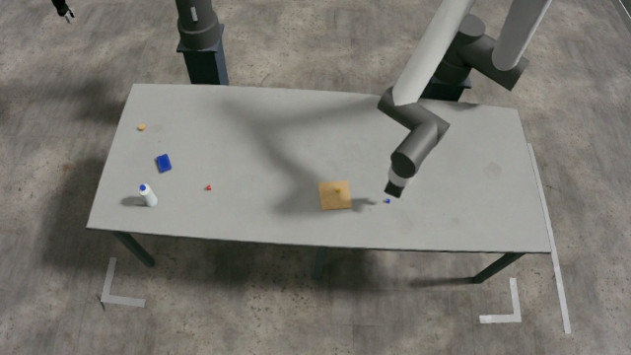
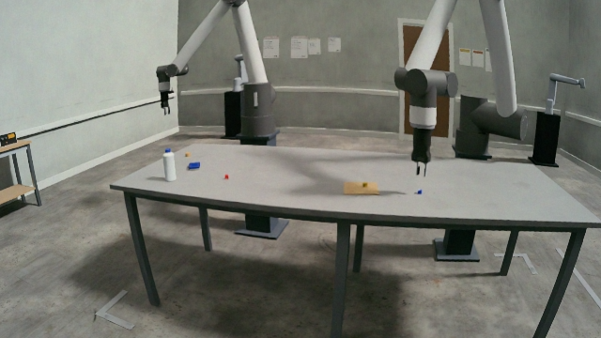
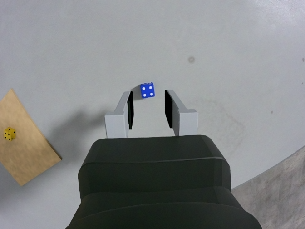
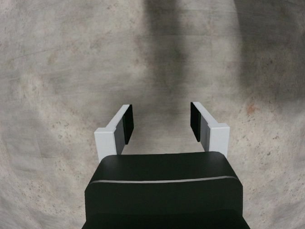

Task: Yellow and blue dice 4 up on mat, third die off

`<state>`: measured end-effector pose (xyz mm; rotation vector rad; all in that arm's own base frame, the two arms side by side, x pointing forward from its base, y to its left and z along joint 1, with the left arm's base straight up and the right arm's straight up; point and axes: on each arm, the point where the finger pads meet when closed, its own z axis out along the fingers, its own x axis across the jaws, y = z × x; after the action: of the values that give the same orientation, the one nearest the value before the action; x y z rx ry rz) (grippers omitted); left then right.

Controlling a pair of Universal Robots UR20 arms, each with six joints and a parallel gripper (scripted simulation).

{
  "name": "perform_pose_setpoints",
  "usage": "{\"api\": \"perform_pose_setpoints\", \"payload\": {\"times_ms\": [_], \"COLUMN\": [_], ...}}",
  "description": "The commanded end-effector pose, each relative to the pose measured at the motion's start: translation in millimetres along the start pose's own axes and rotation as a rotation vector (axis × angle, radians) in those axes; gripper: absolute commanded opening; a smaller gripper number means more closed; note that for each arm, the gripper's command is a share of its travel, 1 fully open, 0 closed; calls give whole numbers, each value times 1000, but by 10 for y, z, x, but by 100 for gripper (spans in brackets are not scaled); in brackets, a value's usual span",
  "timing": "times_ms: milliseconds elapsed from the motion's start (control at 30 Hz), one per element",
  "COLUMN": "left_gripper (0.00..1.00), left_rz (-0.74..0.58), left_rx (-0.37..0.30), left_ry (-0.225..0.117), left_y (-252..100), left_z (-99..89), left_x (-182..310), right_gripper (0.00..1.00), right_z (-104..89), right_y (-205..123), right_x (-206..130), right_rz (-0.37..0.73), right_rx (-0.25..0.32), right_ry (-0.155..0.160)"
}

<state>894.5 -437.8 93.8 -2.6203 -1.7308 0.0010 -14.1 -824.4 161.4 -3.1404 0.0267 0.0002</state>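
Note:
The yellow die rests on the tan mat; its top number is too small to read surely. The blue die lies on the table beside the mat, with 4 on top. The red die lies on the table, far from the mat. My left gripper is partly open and empty, above the blue die. My right gripper is open and empty, off the table over the floor.
A white bottle stands near the table's left end. A blue box-like object and a small orange object lie behind it. The table edge shows at the lower right in the left wrist view.

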Motion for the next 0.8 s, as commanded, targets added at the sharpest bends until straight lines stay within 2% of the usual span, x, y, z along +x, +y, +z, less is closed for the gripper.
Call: {"api": "perform_pose_setpoints", "payload": {"times_ms": [0,367,767], "left_gripper": [64,64,64], "left_rz": [0,0,0], "left_rx": [-1,-1,-1], "left_ry": [0,0,0], "left_y": [5,7,11], "left_z": [4,79,260], "left_x": [-1,-2,-4], "right_gripper": [100,100,100], "right_z": [-6,-6,-6], "right_y": [4,4,4], "right_x": [1,1,1], "right_rz": [0,0,0], "right_rx": [-1,-1,-1], "right_ry": [0,0,0]}}
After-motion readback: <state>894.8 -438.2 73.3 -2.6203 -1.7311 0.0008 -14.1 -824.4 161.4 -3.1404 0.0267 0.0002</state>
